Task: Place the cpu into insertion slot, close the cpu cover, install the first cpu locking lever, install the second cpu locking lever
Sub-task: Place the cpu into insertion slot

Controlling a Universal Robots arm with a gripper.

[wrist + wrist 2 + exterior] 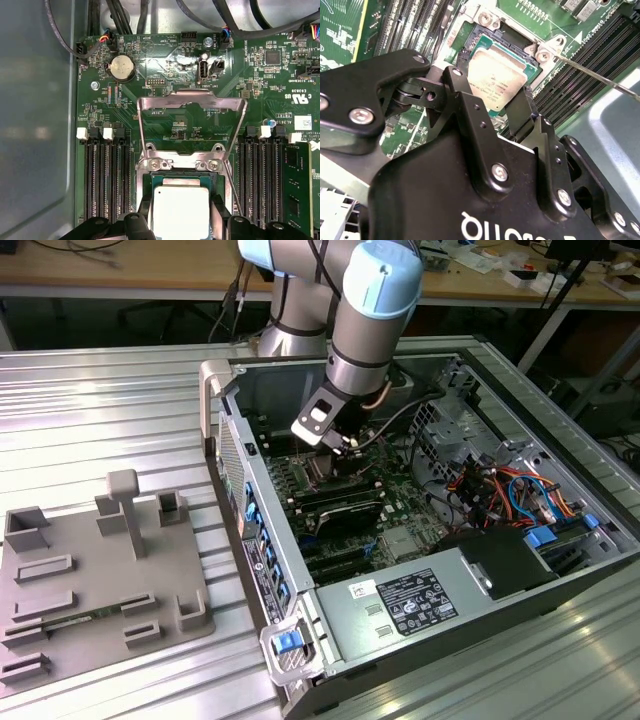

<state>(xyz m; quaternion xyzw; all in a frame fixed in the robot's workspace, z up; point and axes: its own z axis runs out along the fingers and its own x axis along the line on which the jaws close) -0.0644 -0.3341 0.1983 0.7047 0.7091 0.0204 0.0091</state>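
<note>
Black memory slots (pixel 107 185) run along both sides of the gripper (pixel 181 210), one bank holding a green memory module (pixel 297 187). Farther from it sits a coin battery (pixel 122 67) (round, silver) near black cables (pixel 122 15). Well away from the gripper, a grey fixture plate (pixel 100 580) lies on the ribbed metal table (pixel 100 410).

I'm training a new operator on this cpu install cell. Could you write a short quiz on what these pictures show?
1. True or false: the cpu cover is closed over the cpu.
2. The gripper is nearest to: A the coin battery, B the cpu, C the coloured cables.
3. In the exterior view, on which side of the computer case does the grey fixture plate lie?
Key: 1 false, it stands open, clear of the cpu. 2 B. 3 the exterior view's left.
</note>
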